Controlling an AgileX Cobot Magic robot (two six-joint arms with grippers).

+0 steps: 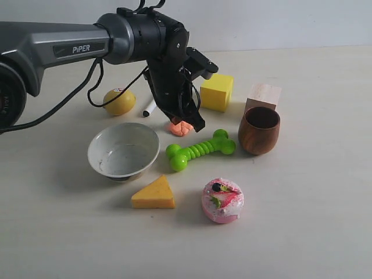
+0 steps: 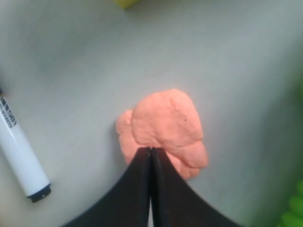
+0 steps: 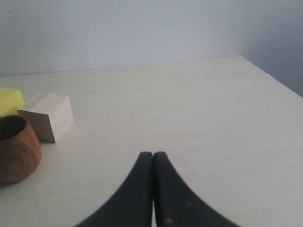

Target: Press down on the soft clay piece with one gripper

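The soft clay piece (image 1: 181,128) (image 2: 165,127) is a salmon-orange lumpy blob lying on the table between the marker and the green bone toy. My left gripper (image 1: 197,123) (image 2: 150,149) is shut with nothing between its fingers. Its black tips hover just above the clay's near edge, pointing down onto it. The dark grey PiPER arm (image 1: 64,49) reaches in from the left of the exterior view. My right gripper (image 3: 153,153) is shut and empty above bare table, away from the clay; it does not show in the exterior view.
Around the clay lie a white marker (image 1: 149,108) (image 2: 19,151), a lemon (image 1: 119,102), a yellow block (image 1: 217,91), a green bone toy (image 1: 200,150), a white bowl (image 1: 123,151), a wooden cup (image 1: 259,129) (image 3: 16,149), a wooden cube (image 1: 263,96) (image 3: 47,116), a cheese wedge (image 1: 154,194) and a pink cake puck (image 1: 222,200).
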